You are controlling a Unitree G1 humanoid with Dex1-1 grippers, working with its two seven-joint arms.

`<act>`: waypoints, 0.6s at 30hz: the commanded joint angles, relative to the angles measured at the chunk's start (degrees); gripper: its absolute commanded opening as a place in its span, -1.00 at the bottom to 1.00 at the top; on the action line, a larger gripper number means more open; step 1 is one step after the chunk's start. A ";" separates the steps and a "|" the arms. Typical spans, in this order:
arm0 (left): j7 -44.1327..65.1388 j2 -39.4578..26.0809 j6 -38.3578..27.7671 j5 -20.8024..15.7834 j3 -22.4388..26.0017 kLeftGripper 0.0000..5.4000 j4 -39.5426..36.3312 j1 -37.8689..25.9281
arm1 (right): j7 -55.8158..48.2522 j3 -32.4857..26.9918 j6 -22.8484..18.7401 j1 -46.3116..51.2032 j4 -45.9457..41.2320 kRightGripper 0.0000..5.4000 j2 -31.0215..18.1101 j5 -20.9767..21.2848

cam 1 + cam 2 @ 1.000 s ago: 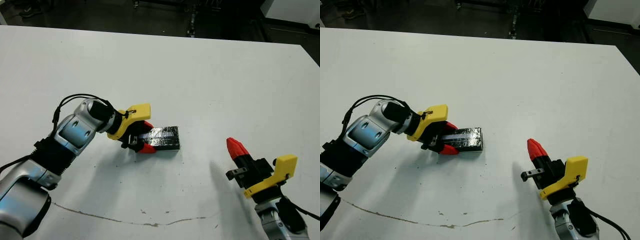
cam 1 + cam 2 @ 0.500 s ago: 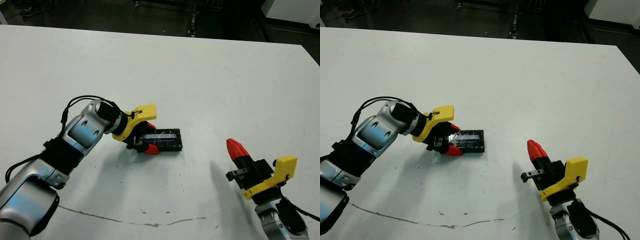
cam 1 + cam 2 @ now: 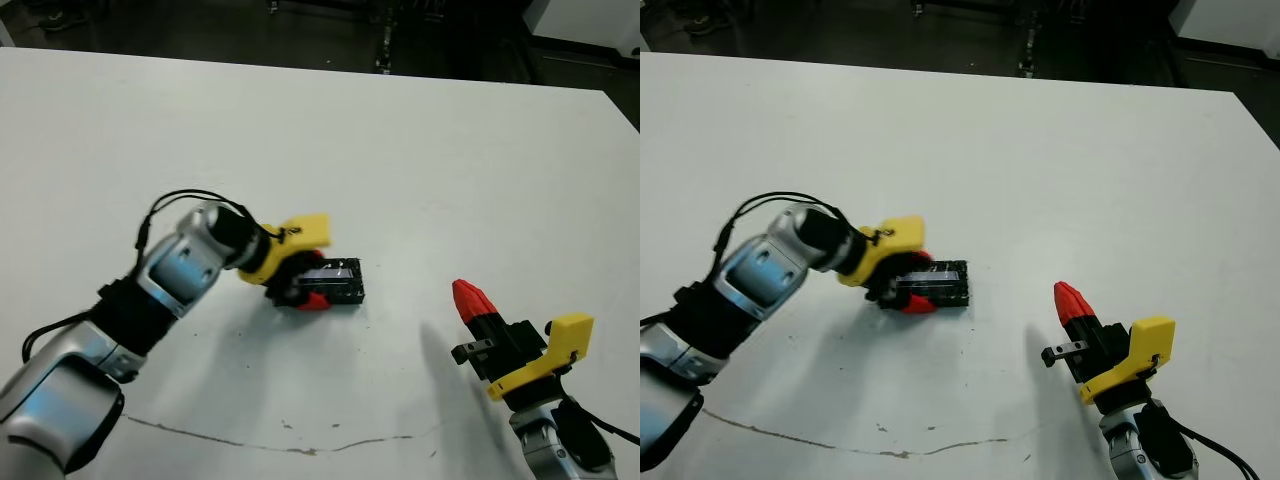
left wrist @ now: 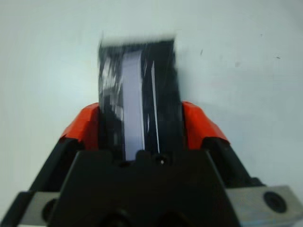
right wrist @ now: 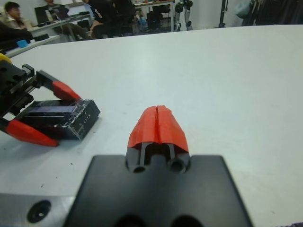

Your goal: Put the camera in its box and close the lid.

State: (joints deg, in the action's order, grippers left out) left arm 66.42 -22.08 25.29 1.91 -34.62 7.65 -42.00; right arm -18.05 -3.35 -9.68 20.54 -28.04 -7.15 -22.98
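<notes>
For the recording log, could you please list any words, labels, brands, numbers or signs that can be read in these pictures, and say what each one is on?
None can be read.
The lid, between the left gripper's fingers: only silvery speckles and glare, no legible print.
Left gripper and right gripper: plain yellow, black and red parts, no markings visible.
Table: bare white, only a dark scuff line.
Background in the right wrist view: too small to read.

The white table (image 3: 420, 150) carries the closed box (image 3: 340, 283) near its middle.
</notes>
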 commanded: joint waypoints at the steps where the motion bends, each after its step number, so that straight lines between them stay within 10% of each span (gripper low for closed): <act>1: 1.12 -0.50 -0.87 1.86 -3.26 0.70 2.13 3.64 | 0.34 -0.37 0.02 0.15 0.00 -1.00 -0.59 0.36; 18: -0.46 -9.44 -4.34 0.48 3.43 1.00 -0.20 11.27 | 0.26 -0.19 0.20 -0.33 0.05 -1.00 -0.61 0.93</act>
State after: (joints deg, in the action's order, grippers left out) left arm 66.26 -27.66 19.69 -0.96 -29.71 5.39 -35.25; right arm -17.63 -3.23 -9.67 20.38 -28.20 -7.16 -21.90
